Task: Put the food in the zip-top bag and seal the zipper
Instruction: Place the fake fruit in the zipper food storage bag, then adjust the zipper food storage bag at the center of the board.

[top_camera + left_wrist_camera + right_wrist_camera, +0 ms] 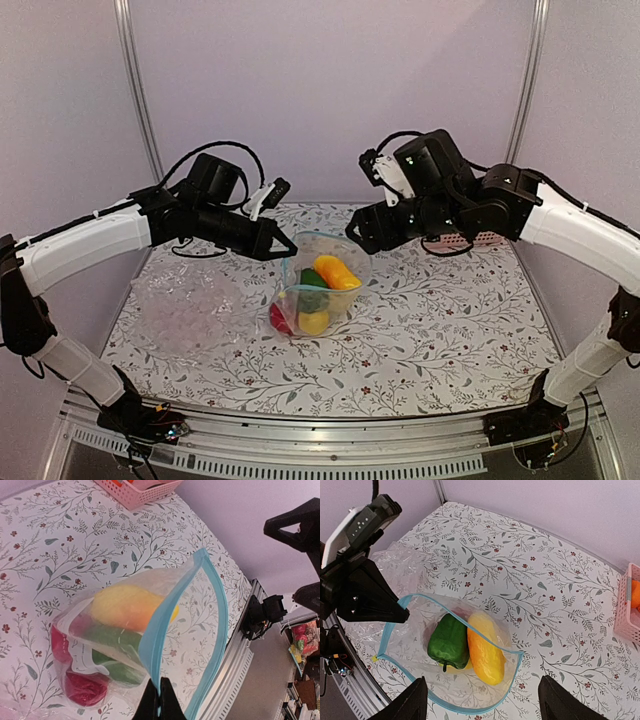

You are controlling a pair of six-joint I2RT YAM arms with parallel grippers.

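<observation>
A clear, crinkly zip-top bag (320, 285) stands at the middle of a floral-patterned table (450, 330), its mouth pulled open between two robot arms. The left gripper (160, 700) has its black fingers pressed tight together on the bag's thin blue-teal zipper strip (155, 635), pinching the rim at the side of the mouth nearest that arm and holding it up off the table. The right gripper (484, 690) hangs above the opposite side of the mouth, its two fingers spread wide apart and holding nothing; whether either tip touches the rim cannot be told.

Inside the bag, a long yellow pepper (485, 655) lies against a glossy green pepper (449, 642), both seen through the open mouth, with a red piece of food (82, 687) packed below them near the bottom. The zipper runs as an unjoined loop around the opening.

A separate heap of crinkled clear plastic (185, 305) lies on the table on the left arm's side, just beside the bag. A pink lattice basket (140, 490) sits at the far edge of the table, well apart from the bag
</observation>
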